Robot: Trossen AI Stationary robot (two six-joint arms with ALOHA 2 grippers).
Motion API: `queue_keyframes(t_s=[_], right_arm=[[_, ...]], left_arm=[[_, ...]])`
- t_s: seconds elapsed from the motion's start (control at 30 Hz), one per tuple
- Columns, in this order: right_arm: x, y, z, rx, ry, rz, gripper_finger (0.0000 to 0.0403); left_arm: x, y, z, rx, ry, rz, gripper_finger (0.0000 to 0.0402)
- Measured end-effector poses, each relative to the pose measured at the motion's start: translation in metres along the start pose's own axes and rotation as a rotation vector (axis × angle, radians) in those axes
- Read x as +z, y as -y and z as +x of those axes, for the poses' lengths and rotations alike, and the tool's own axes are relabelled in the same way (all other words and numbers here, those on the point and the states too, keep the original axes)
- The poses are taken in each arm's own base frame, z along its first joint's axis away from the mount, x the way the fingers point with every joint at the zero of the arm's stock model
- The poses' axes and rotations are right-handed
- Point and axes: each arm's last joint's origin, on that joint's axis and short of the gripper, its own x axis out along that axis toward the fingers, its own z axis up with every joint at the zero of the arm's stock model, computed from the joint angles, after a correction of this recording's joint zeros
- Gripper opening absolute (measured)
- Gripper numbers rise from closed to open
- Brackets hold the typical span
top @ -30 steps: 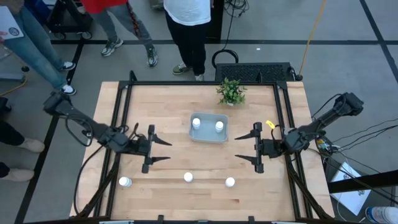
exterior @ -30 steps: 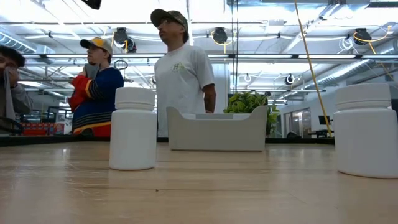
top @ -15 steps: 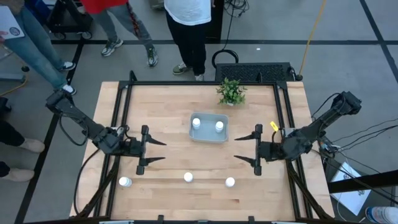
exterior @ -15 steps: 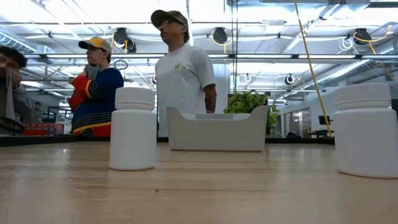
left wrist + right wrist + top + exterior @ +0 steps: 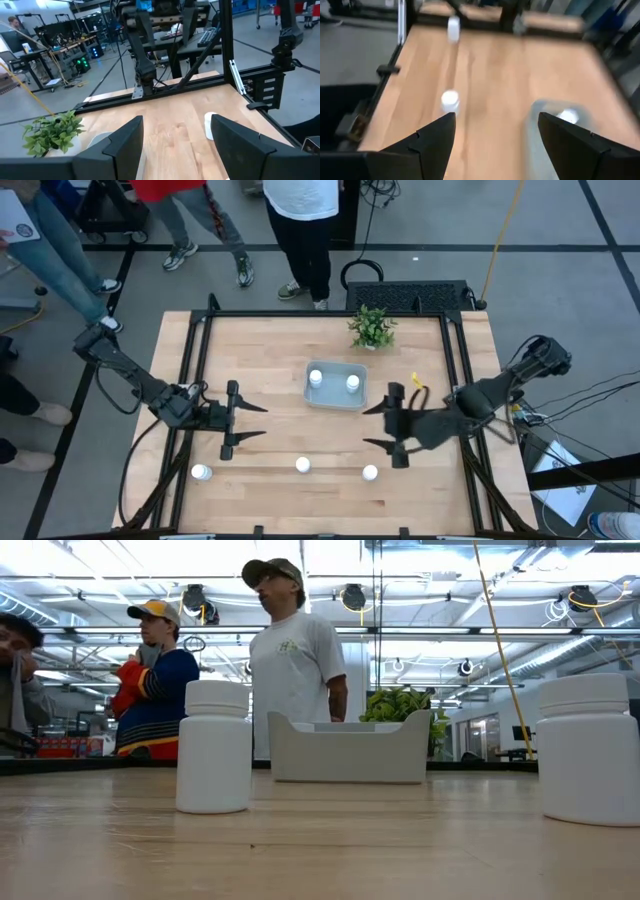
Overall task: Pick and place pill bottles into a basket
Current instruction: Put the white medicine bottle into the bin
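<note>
the scene is lit brightly and evenly by ceiling lamps (image 5: pixel 352 597) that are blown out to glare in the low view, only soft shadows are cast on the table (image 5: pixel 280 360), and the right wrist view is smeared by blur.

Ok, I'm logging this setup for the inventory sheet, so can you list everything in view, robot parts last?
Small white cylindrical pill bottles: five, white; two inside the basket, three in a row along the table's near edge.
Shallow pale grey-blue plastic basket: one, table centre.
Small green potted plant: one, far edge.
Light wooden table: one.
People: several, standing beyond the far edge.
Left tool: dark, open, empty, left of the basket.
Right tool: dark, open, empty, above the rightmost loose bottle.
</note>
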Motion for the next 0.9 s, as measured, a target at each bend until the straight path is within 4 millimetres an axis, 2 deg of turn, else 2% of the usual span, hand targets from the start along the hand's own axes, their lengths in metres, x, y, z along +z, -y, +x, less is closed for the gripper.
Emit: queue_keyframes(t_s=[0.27,0.43,0.7,0.9], right_arm=[[0.009,0.002,0.030,0.117,-0.224,0.131,0.0279],[-0.002,-0.002,0.049,0.114,-0.358,0.171,0.0279],[-0.021,-0.016,0.064,0.086,-0.524,0.229,0.0279],[-0.031,-0.032,0.077,0.085,-0.579,0.225,0.0279]], left_arm=[[0.000,0.000,0.000,0.000,-0.001,0.001,0.0239],[-0.001,0.000,0.000,-0.001,-0.008,0.006,0.0239],[-0.001,0.000,0.000,-0.002,-0.013,0.005,0.0239],[-0.002,0.000,0.000,-0.002,-0.015,0.001,0.0239]])
